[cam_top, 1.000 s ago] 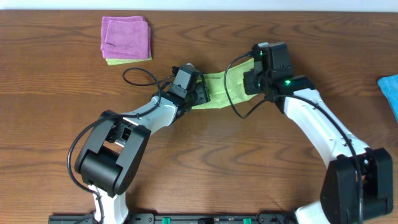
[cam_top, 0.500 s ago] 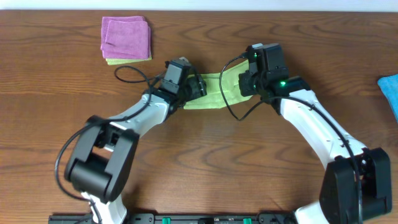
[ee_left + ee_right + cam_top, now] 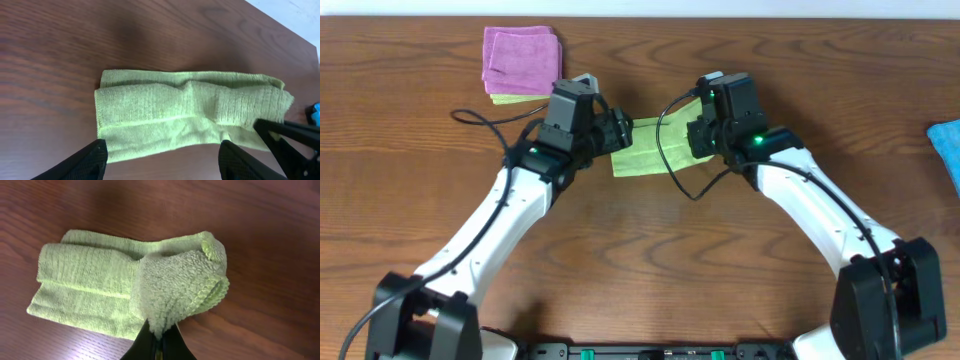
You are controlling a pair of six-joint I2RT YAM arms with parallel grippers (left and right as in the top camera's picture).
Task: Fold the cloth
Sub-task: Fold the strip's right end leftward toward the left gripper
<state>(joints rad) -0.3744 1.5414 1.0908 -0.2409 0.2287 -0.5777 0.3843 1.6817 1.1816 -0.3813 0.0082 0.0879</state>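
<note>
Cloth (image 3: 90,280) is pinched at one end by my right fingers (image 3: 157,347), clamped tight, so that end curls up and back over the flat strip, ready, I reckon, to be carried across as the next fold. My left fingers (image 3: 92,160) stand wide apart, gripping nothing, near the other end. The cloth lies mid-table (image 3: 420,200) between both arms. No containers show. A purple cloth stack (image 3: 523,60) sits well apart.

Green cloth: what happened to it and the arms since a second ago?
The right gripper, shut on the lime-green cloth at its right end, carried that end leftward, and the cloth slid left. The left gripper drew back left, open. The purple cloth and blue cloth stayed put.
</note>
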